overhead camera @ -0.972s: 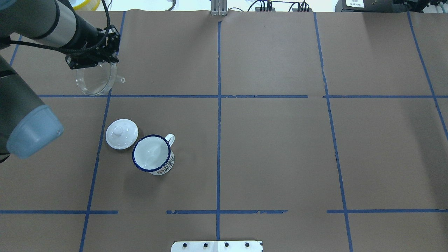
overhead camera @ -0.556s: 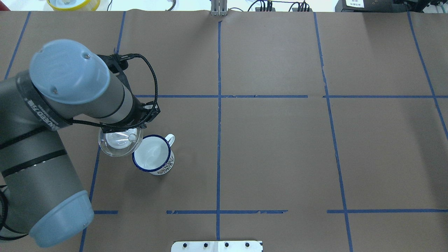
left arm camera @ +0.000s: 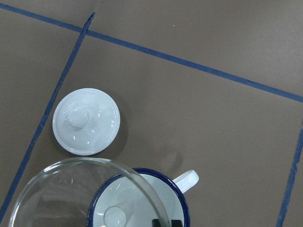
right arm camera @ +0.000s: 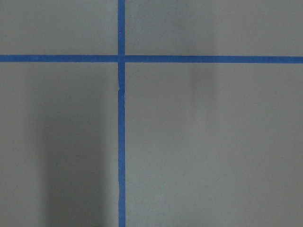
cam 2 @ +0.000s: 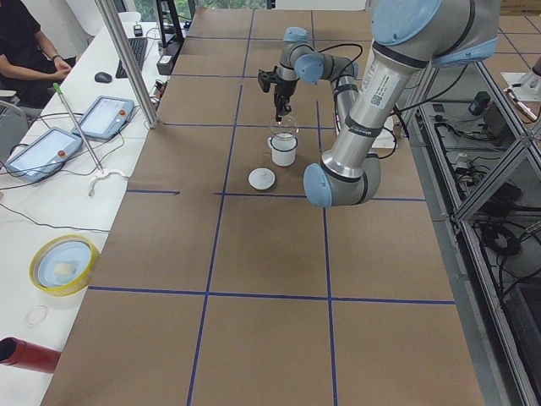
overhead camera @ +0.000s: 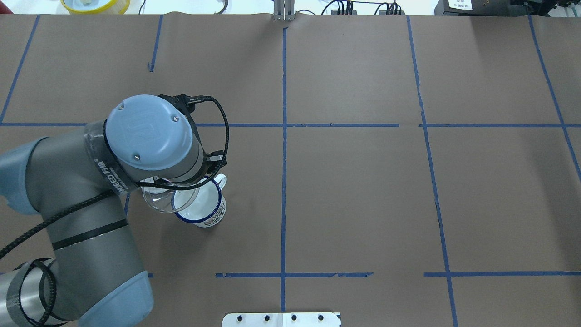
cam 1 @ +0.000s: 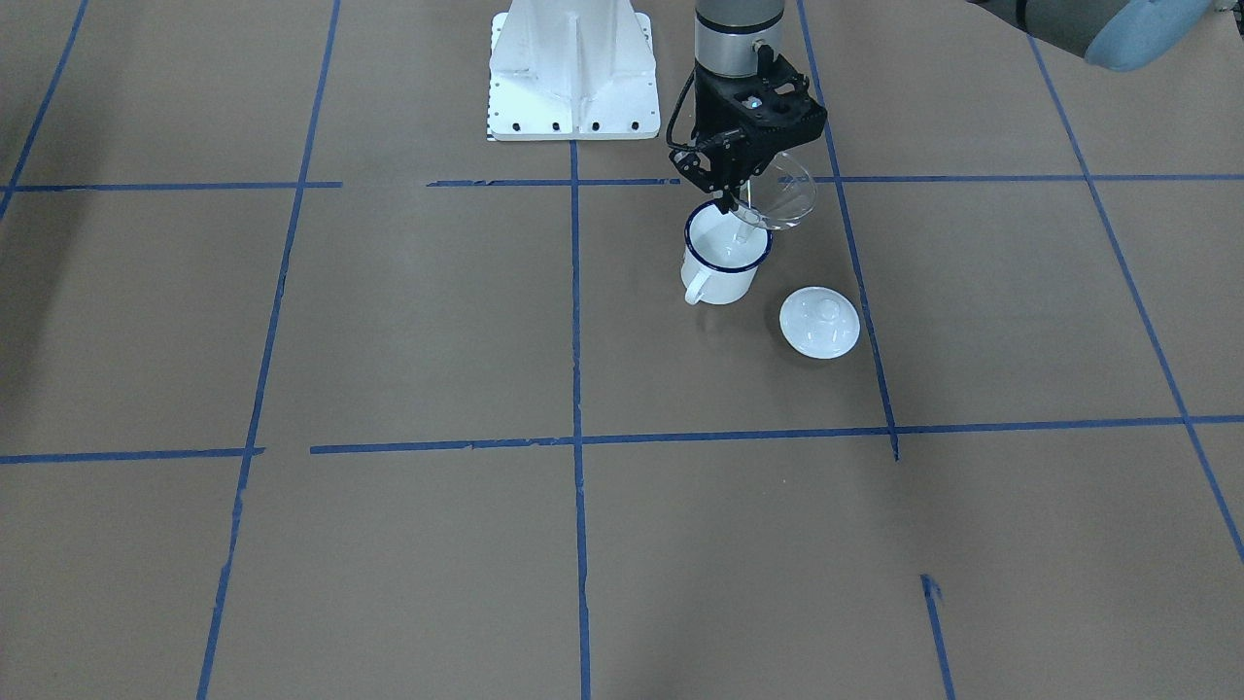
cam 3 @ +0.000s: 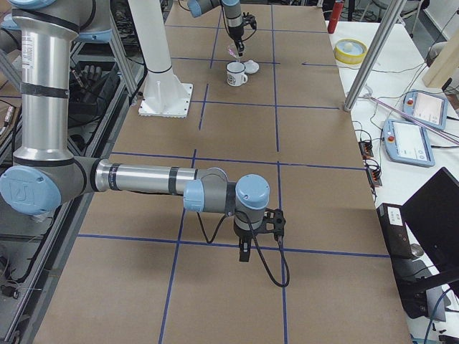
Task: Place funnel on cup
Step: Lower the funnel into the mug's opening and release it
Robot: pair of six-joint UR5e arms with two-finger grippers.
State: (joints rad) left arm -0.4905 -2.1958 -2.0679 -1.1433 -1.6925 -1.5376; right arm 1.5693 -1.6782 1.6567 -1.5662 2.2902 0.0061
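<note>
As we swing the clear funnel [cam 1: 785, 194] from above the white lid [cam 1: 820, 323] to partly over the enamel mug [cam 1: 721, 261], our left gripper [cam 1: 727, 200] pinches its rim; we judge centring and lowering remain.

Left arm in from 8 o'clock overhead, wrist vertical. Left gripper [cam 1: 725, 202] points down, fingers pinched on funnel [cam 1: 783, 194] rim. Right gripper [cam 3: 244, 252] points down, state unclear.

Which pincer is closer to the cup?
Left. The left pincer hangs just above the cup, holding the funnel; the right pincer is far off, near the table's right end.
</note>
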